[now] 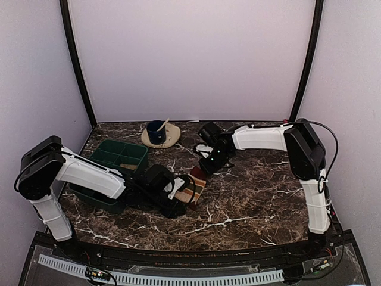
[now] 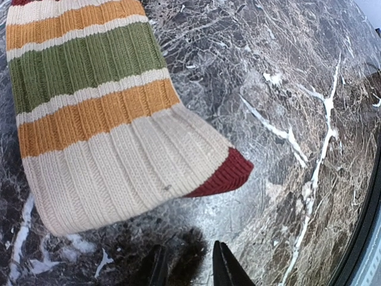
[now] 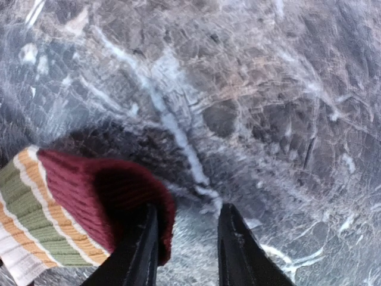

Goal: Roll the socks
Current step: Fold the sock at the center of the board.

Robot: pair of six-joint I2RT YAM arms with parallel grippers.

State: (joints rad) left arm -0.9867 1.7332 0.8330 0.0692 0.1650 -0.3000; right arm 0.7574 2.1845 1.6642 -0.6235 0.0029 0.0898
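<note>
Snag risk — a finger point(image 3: 143, 250) of the half-open right gripper point(image 3: 187, 208) touches the striped sock point(image 3: 71, 196) cuff, so lifting might drag it; left gripper point(image 2: 187, 247) narrowly open.

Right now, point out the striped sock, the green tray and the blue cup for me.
striped sock point(image 2: 83, 74): left wrist view, on its green stripe.
green tray point(image 1: 125, 143): top external view, on its far rim.
blue cup point(image 1: 156, 133): top external view, on its side wall.
</note>
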